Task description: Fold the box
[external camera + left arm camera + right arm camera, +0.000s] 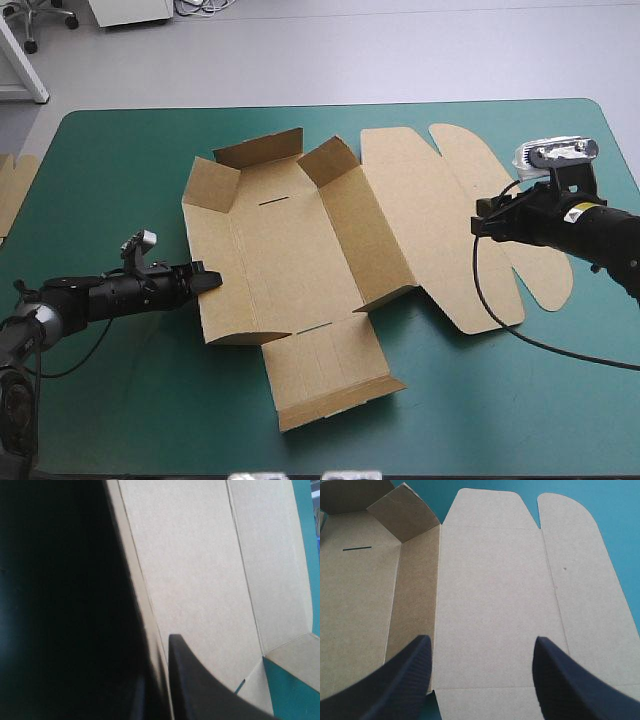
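Note:
The brown box (pixel 290 250) lies in the middle of the teal-green table, partly raised. Its left wall, the far flaps (pixel 262 148) and the right wall (pixel 365 235) stand up, while the lid (pixel 450 215) lies flat to the right and a near flap (pixel 330 375) lies flat toward the front. My left gripper (pixel 207 279) is closing on the left wall, with one black finger (pixel 200 692) inside the box and the wall's edge (pixel 135 580) running beside it. Above the lid (pixel 490 590), my right gripper (pixel 480 226) hangs open with nothing between its fingers (pixel 405 680).
An edge of more brown board (pixel 12 190) shows at the table's left edge. Bare teal-green cover (pixel 120 400) lies in front of the box and along the far edge.

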You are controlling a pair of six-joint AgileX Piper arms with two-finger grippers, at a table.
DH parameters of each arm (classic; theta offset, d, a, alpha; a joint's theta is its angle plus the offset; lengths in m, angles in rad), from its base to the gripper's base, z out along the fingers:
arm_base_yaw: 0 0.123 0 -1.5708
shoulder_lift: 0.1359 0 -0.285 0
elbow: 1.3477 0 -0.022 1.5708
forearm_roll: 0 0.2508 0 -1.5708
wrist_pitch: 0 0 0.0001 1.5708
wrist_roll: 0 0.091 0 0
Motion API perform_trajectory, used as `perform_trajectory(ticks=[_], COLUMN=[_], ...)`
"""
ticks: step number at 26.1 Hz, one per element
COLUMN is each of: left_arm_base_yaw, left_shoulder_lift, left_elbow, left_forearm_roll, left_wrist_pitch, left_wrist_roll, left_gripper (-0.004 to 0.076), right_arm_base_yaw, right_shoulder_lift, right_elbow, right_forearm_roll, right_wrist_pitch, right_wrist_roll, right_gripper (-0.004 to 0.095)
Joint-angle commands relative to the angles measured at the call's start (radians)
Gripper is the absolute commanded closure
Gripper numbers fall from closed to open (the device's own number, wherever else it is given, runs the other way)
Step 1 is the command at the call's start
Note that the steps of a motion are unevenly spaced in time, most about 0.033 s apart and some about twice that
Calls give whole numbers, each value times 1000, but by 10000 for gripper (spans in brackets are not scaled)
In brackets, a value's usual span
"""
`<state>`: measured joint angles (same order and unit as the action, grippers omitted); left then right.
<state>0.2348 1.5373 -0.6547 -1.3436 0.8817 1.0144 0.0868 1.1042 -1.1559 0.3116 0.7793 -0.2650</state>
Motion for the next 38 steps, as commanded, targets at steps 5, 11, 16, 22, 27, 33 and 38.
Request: perform_trajectory(ticks=[5, 11, 16, 22, 27, 33, 38], left_arm_base_yaw=[-7, -7, -7, -13, -63, -145, -199], left_shoulder_lift=[-27, -16, 54, 123, 155, 235, 319], left_elbow=[-24, -126, -276, -474, -647, -863, -1040], left_forearm_roll=[15, 114, 261, 339, 499, 687, 800], left_wrist_pitch=[65, 71, 226, 295, 298, 353, 403], left_wrist_roll=[15, 58, 24, -13, -44, -62, -29], left_gripper=[675, 734, 734, 734, 734, 734, 734], right_arm_base_yaw=[-5, -5, -5, -5, -5, -5, -5], right_shoulder_lift=[-17, -17, -17, -17, -17, -17, -17], right_elbow=[-34, -34, -34, -34, -34, -34, -34], right_forearm_roll=[22, 22, 26, 26, 26, 34, 34], right_wrist_pitch=[-79, -79, -79, -79, -79, -69, -43], right_wrist_roll=[-9, -9, -9, -9, -9, -9, -9], right_gripper=[345, 345, 347, 374, 377, 395, 396])
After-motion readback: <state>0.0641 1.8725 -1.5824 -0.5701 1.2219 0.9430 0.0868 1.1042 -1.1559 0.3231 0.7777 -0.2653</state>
